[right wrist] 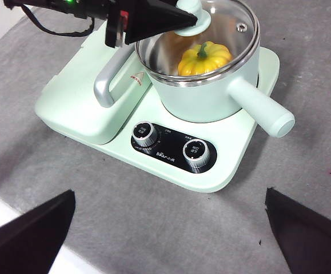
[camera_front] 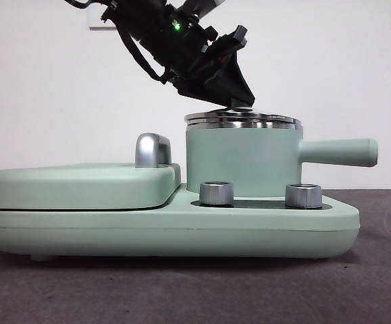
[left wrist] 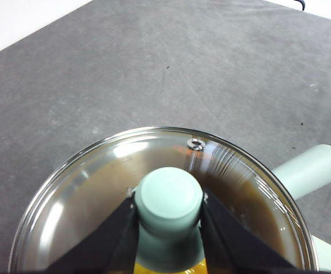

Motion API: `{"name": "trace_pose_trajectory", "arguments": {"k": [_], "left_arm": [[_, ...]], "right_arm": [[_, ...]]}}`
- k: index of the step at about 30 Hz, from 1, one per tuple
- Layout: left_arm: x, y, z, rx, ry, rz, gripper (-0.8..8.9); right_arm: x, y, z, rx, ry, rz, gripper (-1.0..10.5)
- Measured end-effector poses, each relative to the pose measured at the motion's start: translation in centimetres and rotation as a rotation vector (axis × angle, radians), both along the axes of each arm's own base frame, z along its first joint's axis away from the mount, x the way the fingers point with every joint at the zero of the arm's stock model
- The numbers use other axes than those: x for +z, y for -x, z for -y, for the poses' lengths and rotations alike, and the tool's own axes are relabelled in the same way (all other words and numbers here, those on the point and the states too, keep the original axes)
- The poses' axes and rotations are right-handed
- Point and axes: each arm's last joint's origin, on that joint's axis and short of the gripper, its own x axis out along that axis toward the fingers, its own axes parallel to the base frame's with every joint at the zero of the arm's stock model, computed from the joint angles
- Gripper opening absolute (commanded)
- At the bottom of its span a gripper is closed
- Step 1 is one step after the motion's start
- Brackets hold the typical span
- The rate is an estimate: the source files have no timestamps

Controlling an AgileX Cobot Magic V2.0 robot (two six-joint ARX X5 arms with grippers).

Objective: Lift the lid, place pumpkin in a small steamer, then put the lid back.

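Now left tool [left wrist: 168,220] pinches the lid [left wrist: 96,188] by its knob, seated on the small steamer [camera_front: 242,162] over the pumpkin [right wrist: 204,59]; right tool [right wrist: 171,240] waits spread, near side.

Mint-green cylindrical steamer pot [camera_front: 242,160] stands upright, straight handle pointing right. Clear glass lid with steel rim [right wrist: 240,47] seated on its rim. Yellow-orange ribbed pumpkin [right wrist: 204,59] inside, green stem up.
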Motion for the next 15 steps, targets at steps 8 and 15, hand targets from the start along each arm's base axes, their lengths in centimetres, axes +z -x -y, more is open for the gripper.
{"name": "trace_pose_trajectory", "arguments": {"k": [8,15], "left_arm": [[-0.04,-0.05,0.04,-0.004,-0.003,0.008,0.15],[-0.1,-0.14,0.08,-0.01,-0.008,0.025,0.15]], "right_arm": [[0.0,0.0,0.0,0.0,0.0,-0.001,5.4],[0.0,0.0,0.0,-0.001,-0.001,-0.001,5.4]]}}
